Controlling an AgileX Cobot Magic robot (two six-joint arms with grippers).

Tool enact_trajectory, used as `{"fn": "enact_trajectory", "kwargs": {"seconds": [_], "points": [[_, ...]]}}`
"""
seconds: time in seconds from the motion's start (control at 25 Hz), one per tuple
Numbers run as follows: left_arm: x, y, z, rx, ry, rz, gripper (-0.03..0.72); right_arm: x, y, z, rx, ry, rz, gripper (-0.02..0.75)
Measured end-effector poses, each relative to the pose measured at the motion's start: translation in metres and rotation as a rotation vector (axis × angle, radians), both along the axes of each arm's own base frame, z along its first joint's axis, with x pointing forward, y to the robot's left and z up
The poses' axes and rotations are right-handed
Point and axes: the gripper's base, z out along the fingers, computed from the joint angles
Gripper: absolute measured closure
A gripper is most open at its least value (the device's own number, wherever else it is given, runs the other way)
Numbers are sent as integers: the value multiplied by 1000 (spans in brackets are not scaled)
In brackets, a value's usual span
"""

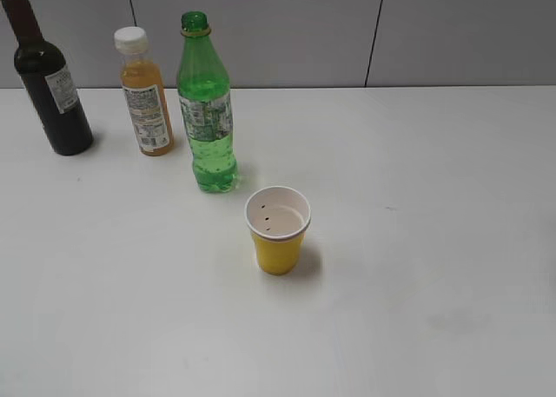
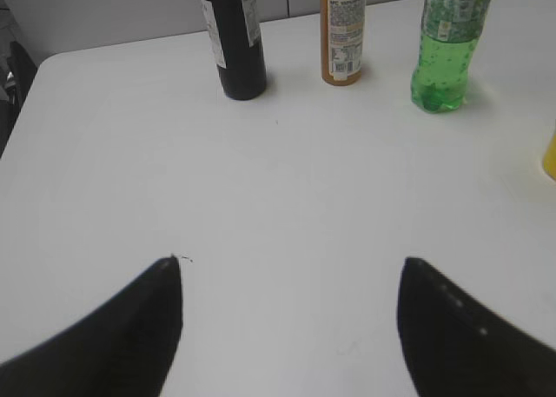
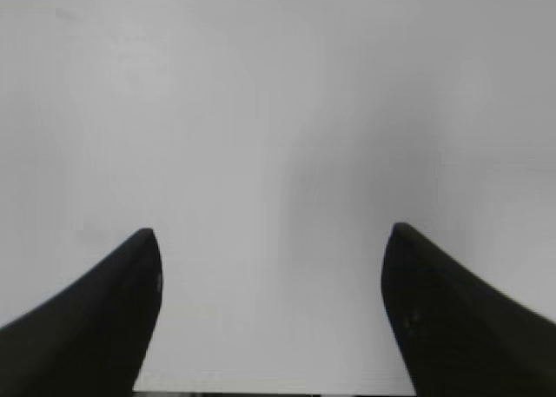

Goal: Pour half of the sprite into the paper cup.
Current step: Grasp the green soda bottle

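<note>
The sprite (image 1: 207,110) stands upright at upper centre-left, the paper cup (image 1: 278,229) near it at centre. Both the left gripper (image 2: 291,267) and right gripper (image 3: 271,236) are spread wide, holding nothing.

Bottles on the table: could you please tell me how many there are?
3, in a row at the back left: the dark wine bottle farthest left, the orange juice bottle beside it, then the sprite, nearest the paper cup.
</note>
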Motion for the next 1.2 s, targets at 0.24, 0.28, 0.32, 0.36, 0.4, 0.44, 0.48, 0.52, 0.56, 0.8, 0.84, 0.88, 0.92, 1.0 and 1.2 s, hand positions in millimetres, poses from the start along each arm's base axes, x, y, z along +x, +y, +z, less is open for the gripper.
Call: {"fn": "enact_trajectory", "kwargs": {"seconds": [0.24,0.28,0.32,0.36,0.4,0.44,0.48,0.52,0.56,0.8,0.84,0.88,0.92,1.0,1.2], "points": [[0,0,0,0,0,0,101,-59,-4,-8,7,-91,5,146],[0,0,0,0,0,0,101,-68,-4,-10,9,-112,6,146],[0,0,0,0,0,0,101,-75,-5,-12,11,-134,7,146],[0,0,0,0,0,0,101,-85,-5,-15,12,-152,8,146],[0,0,0,0,0,0,101,-93,-6,-18,13,-171,9,146],[0,0,0,0,0,0,101,-102,-6,-21,14,-188,10,146],[0,0,0,0,0,0,101,-109,-7,-24,15,-202,11,146],[0,0,0,0,0,0,101,-118,-7,-28,17,-212,11,146],[0,0,0,0,0,0,101,-126,-8,-32,20,-223,11,146],[0,0,0,0,0,0,101,-166,-8,-53,56,-317,7,146],[0,0,0,0,0,0,101,-172,-7,-57,70,-333,5,146],[0,0,0,0,0,0,101,-176,-7,-60,82,-349,4,146],[0,0,0,0,0,0,101,-181,-7,-63,90,-363,3,146],[0,0,0,0,0,0,101,-190,-7,-62,94,-405,4,146],[0,0,0,0,0,0,101,-207,-9,-57,86,-511,11,146]]}}
